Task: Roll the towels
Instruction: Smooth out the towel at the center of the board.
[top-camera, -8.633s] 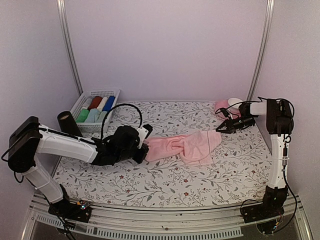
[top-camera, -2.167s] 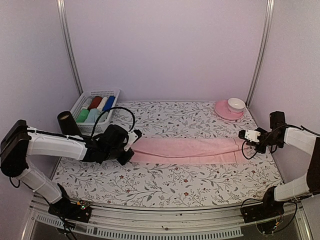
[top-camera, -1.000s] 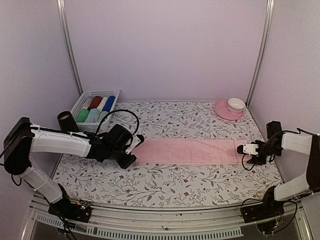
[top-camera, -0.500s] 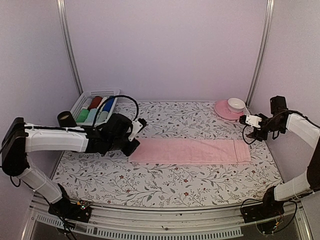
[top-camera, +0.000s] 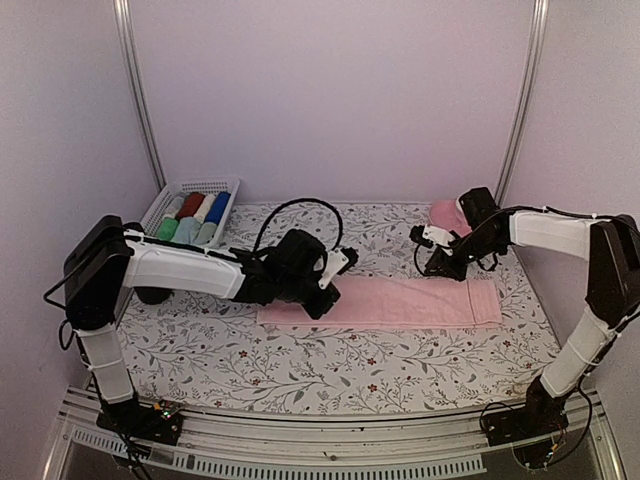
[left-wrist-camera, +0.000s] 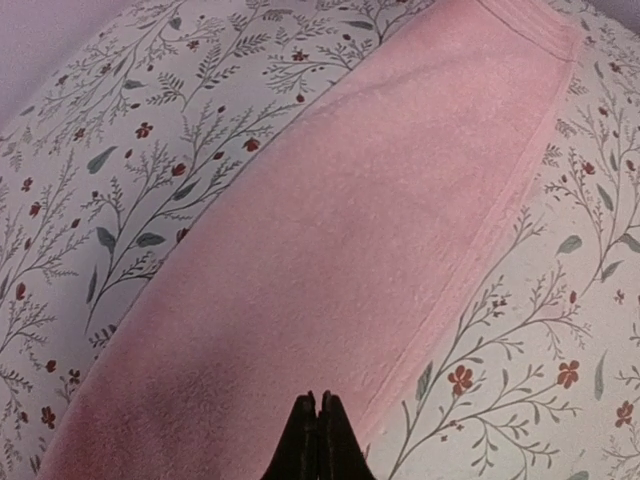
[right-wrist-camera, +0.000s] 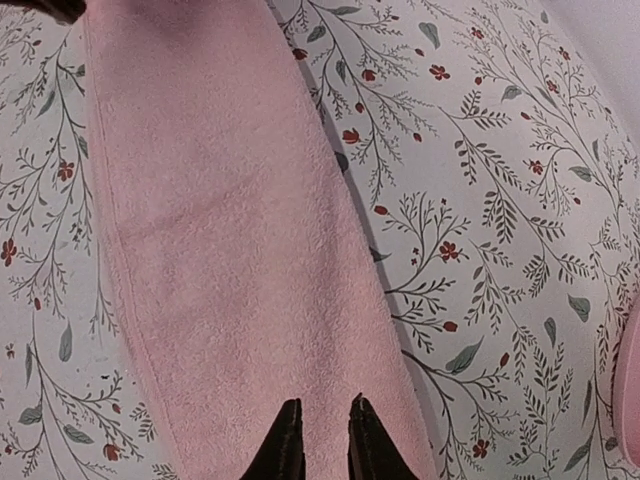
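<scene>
A pale pink towel (top-camera: 400, 302) lies flat as a long strip across the middle of the flowered table (top-camera: 330, 360). My left gripper (top-camera: 326, 303) hangs over its left part, and in the left wrist view its jaws (left-wrist-camera: 319, 398) are shut tight above the cloth (left-wrist-camera: 380, 220), holding nothing. My right gripper (top-camera: 433, 271) is over the strip's back edge, right of the middle. In the right wrist view it (right-wrist-camera: 320, 403) stands open by a narrow gap above the towel (right-wrist-camera: 220, 230), with nothing between the fingers. A pale green roll (top-camera: 167, 230) sits in the basket.
A white basket (top-camera: 192, 187) at the back left holds several rolled cloths, among them red, white and blue ones. A pink saucer (top-camera: 441, 211) sits at the back right, partly hidden behind my right arm.
Both arms have swung inward from the towel's ends to hover over it. The left jaws have closed and the right jaws have narrowed. The towel itself stays flat.
</scene>
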